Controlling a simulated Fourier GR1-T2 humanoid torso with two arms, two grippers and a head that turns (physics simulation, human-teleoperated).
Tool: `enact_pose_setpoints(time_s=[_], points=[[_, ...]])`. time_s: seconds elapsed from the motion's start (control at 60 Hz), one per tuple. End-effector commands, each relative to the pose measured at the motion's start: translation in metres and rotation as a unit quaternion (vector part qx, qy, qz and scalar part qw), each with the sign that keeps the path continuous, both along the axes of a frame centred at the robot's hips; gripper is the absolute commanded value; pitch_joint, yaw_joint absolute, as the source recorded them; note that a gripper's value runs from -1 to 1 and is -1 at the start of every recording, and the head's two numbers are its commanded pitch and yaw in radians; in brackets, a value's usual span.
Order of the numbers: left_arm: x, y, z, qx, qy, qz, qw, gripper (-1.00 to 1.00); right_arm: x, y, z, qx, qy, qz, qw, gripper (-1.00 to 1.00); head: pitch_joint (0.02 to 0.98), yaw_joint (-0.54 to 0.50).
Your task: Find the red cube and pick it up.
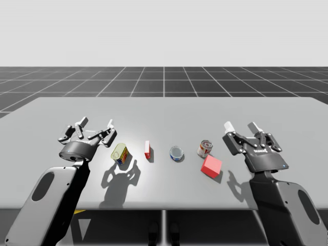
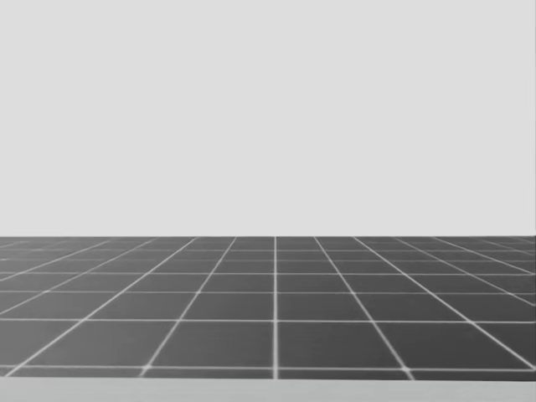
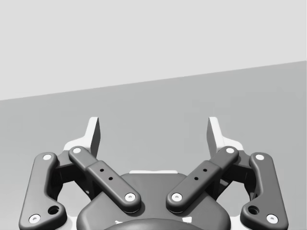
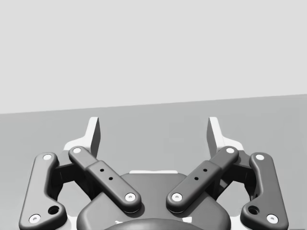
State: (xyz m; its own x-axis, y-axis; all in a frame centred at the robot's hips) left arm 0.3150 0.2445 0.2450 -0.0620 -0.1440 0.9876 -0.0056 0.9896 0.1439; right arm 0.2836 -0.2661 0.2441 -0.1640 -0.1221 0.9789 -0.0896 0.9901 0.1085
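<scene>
The red cube (image 1: 211, 165) lies on the grey table (image 1: 164, 110), right of centre and near the front. My right gripper (image 1: 241, 127) hovers open just to the right of it and a little further back, nothing between its fingers (image 4: 94, 134). My left gripper (image 1: 97, 123) hangs open over the table's left side, far from the cube. In the left wrist view my left gripper (image 3: 154, 134) faces bare table, its fingertips (image 3: 216, 134) wide apart. In the right wrist view my right gripper (image 4: 154, 134) likewise looks across bare table.
A yellow-green can (image 1: 119, 153) stands upright by my left gripper. A slim red and white box (image 1: 147, 149) stands at the middle. A small blue can (image 1: 176, 152) and a red and white can (image 1: 204, 148) sit just left of the cube. The head view looks over the floor grid (image 2: 276, 301).
</scene>
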Motion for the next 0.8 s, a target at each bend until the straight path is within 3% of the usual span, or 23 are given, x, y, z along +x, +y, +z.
enact_pose_setpoints(time_s=[0.017,0.067,0.117,0.25,0.333,0.8], points=[[0.0003,-0.0006,-0.0005,0.001,0.001,0.0,1.0,-1.0,-0.0006,0.0015,-0.0025,0.012,-0.001,-0.033,0.9994,-1.0,0.053,0.02],[0.0002,-0.0008,-0.0005,0.001,0.001,-0.001,1.0,-1.0,0.0009,0.0015,-0.0042,-0.001,0.003,-0.024,0.9997,-1.0,0.058,0.02],[0.0003,-0.0007,-0.0006,0.001,0.001,0.0,1.0,-1.0,0.003,0.0007,-0.0039,0.015,0.013,-0.008,0.9998,-1.0,0.064,0.02],[0.0005,-0.001,-0.0011,0.001,0.002,0.0,1.0,-1.0,0.0047,-0.0014,-0.0043,0.004,0.029,-0.005,0.9996,-1.0,0.123,0.02],[0.0007,-0.0011,-0.0016,0.003,0.004,0.001,1.0,-1.0,0.0049,-0.0013,-0.0046,0.007,0.032,-0.006,0.9995,-1.0,0.168,0.02],[0.0043,0.0025,-0.0046,0.007,0.013,0.007,0.9999,-1.0,0.0063,-0.0028,-0.0053,0.007,0.04,-0.016,0.999,-1.0,0.603,0.0]])
